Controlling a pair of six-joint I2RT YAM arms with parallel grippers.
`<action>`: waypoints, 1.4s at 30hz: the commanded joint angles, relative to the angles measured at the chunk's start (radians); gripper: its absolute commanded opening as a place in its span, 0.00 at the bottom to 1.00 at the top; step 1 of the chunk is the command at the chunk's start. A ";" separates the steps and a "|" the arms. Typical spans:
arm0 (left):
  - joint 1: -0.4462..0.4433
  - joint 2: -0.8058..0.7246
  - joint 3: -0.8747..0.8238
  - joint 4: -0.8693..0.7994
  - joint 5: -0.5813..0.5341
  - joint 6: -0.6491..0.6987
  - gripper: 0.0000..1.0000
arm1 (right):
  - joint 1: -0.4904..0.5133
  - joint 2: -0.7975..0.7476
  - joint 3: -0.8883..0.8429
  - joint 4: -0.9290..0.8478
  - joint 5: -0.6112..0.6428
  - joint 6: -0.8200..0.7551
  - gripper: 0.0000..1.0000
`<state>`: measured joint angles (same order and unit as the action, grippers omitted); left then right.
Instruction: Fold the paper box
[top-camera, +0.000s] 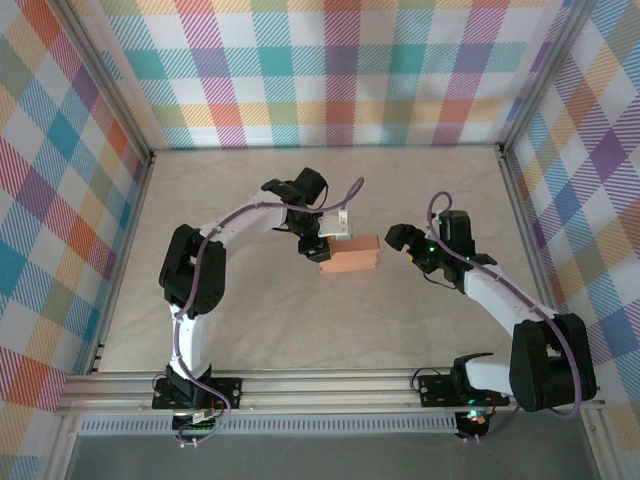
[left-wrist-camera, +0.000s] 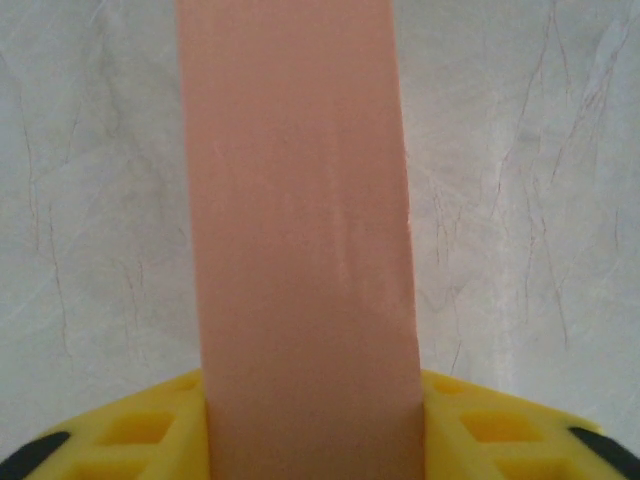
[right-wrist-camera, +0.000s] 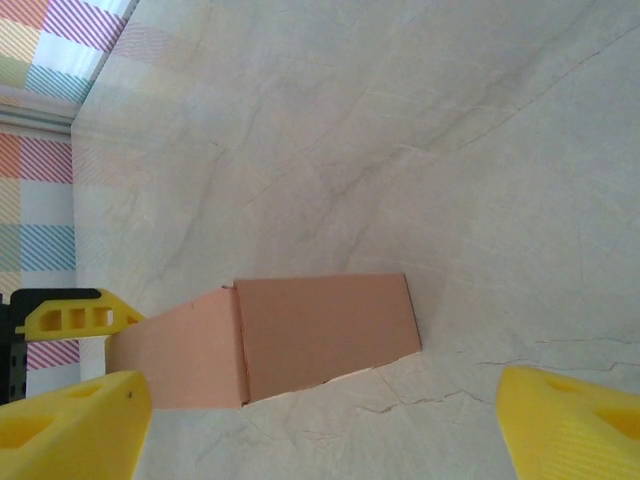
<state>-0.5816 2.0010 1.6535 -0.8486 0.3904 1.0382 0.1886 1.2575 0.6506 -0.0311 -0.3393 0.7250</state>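
Observation:
The paper box (top-camera: 348, 254) is a small salmon-orange folded box lying on the pale table, near the middle. My left gripper (top-camera: 313, 247) is at the box's left end, reaching down from the far side. In the left wrist view the box (left-wrist-camera: 300, 250) runs straight up between the yellow fingers (left-wrist-camera: 150, 430), touching both, so the left gripper (left-wrist-camera: 312, 400) is shut on it. My right gripper (top-camera: 400, 240) hovers open a short way right of the box. In its view the box (right-wrist-camera: 320, 335) lies ahead of the wide-apart right gripper (right-wrist-camera: 320, 430), untouched.
Plaid walls (top-camera: 330, 70) and aluminium frame posts (top-camera: 520, 160) enclose the table (top-camera: 300, 330) on three sides. A rail (top-camera: 330, 385) runs along the near edge by the arm bases. A left finger (right-wrist-camera: 70, 315) shows beside the box in the right wrist view.

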 joint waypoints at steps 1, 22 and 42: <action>-0.007 -0.016 0.004 -0.028 -0.035 0.031 0.39 | -0.009 0.010 0.002 0.015 -0.018 0.000 0.88; -0.133 -0.165 -0.550 0.990 -0.705 0.241 0.44 | -0.010 0.034 -0.014 0.035 -0.018 0.011 0.87; 0.014 -0.465 -0.763 1.074 -0.287 -0.472 1.00 | -0.015 -0.018 0.023 -0.039 0.167 -0.175 0.93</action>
<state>-0.6334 1.6226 0.9421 0.1326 -0.0380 0.8352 0.1822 1.2747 0.6487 -0.0380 -0.2699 0.6445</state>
